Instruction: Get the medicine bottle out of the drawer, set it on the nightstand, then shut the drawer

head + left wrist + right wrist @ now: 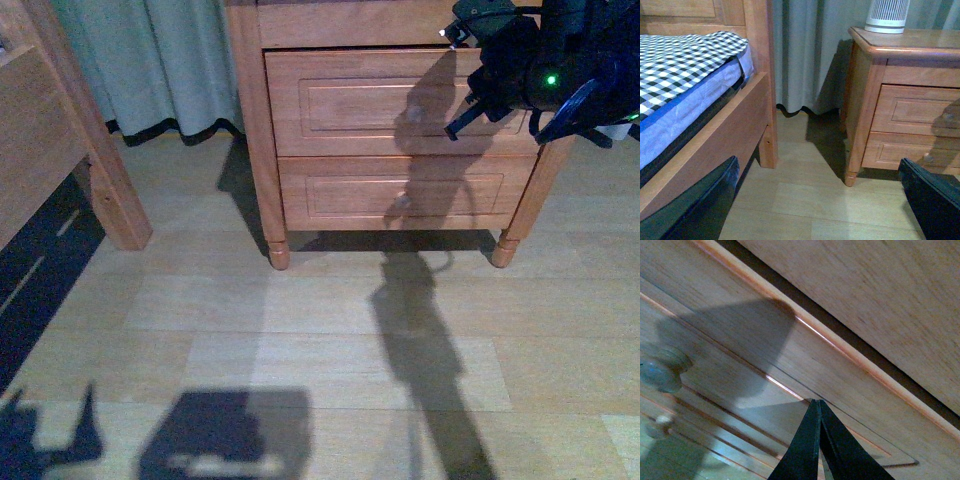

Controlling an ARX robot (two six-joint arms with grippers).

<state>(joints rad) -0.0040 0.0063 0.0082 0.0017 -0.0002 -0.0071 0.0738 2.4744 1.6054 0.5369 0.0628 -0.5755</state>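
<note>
The honey-brown nightstand [250, 120] stands ahead, and its upper drawer [350, 105] sits flush and closed. The drawer's round knob [412, 115] lies in shadow. My right gripper [455, 128] is shut and empty, its tips close to the upper drawer's front, right of the knob. In the right wrist view the shut gripper [816, 405] points at the drawer's recessed panel [740, 355], with the knob [662, 371] off to one side. My left gripper [822, 210] is open and empty, high over the floor, away from the nightstand [865, 100]. The medicine bottle is hidden.
A shallower lower drawer [400, 192] sits under the upper one. A tall white ribbed cylinder [886, 15] stands on the nightstand top. A wooden bed frame [740, 125] with a checked sheet [685, 60] is on the left, with a curtain [150, 60] behind.
</note>
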